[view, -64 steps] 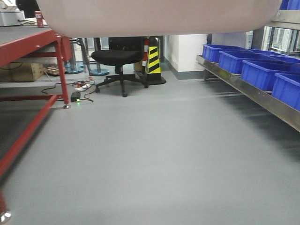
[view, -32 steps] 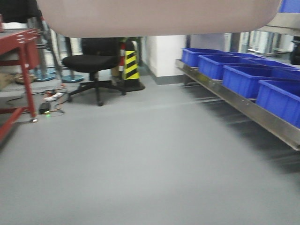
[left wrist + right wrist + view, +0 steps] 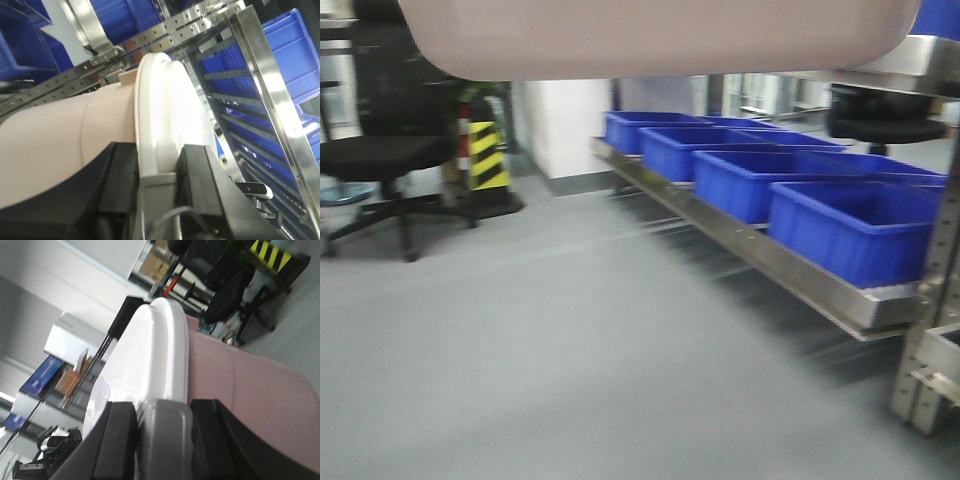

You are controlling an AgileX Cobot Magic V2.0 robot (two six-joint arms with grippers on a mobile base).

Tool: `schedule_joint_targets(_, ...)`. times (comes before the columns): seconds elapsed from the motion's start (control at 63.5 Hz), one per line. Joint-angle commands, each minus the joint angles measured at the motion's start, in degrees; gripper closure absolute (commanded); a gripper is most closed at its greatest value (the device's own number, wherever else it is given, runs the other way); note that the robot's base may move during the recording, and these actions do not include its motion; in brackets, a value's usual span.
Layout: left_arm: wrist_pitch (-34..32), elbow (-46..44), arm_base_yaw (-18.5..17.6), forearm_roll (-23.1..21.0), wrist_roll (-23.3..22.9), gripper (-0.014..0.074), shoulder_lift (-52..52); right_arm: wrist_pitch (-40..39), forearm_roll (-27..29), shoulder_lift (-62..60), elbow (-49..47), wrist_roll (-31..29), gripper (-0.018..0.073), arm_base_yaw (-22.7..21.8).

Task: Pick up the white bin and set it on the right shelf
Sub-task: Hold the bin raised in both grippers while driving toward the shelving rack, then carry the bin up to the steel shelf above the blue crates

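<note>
Left fingers [image 3: 117, 185]: the left gripper [image 3: 157, 167] is clenched across the lid [image 3: 165, 105] edge of the white bin [image 3: 60, 140], one black finger on each side of the rim.
Right fingers [image 3: 117, 440]: the right gripper [image 3: 165, 427] is clamped likewise on the opposite rim, with a grey piece between the fingers; I cannot tell whether it belongs to the bin.
Where the bin is: carried in the air between both arms, resting on nothing, its underside filling the top of the front view.
Handling: stiff, glossy plastic, likely slippery at the lid. It is bulky, so both ends need to stay pinched evenly. I cannot judge its weight, as the contents are hidden.
Hold: the rim at the short ends looks soundest.
Right shelf [image 3: 790, 272]: a steel rack, close beside the bin, with blue crates [image 3: 860, 220] along its lower tier.
Front view: grey floor [image 3: 570, 350], office chair [image 3: 390, 160], striped cone [image 3: 485, 155], all blurred; no fingers.
Left wrist view: perforated uprights [image 3: 75, 82] close beside the lid.
</note>
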Motion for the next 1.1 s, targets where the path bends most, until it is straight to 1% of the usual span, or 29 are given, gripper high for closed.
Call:
schedule_joint_targets(0.0, 15.54, -1.97, -2.47, -1.36, 0.87, 0.0722, -2.36, 11.65, 6.9, -1.98, -2.56, -0.42, 0.0503, 1.78)
schedule_joint_targets(1.086, 15.51, -1.97, -2.47, -1.36, 0.87, 0.0722, -2.36, 11.65, 6.9, -1.98, -2.56, -0.42, 0.0503, 1.78)
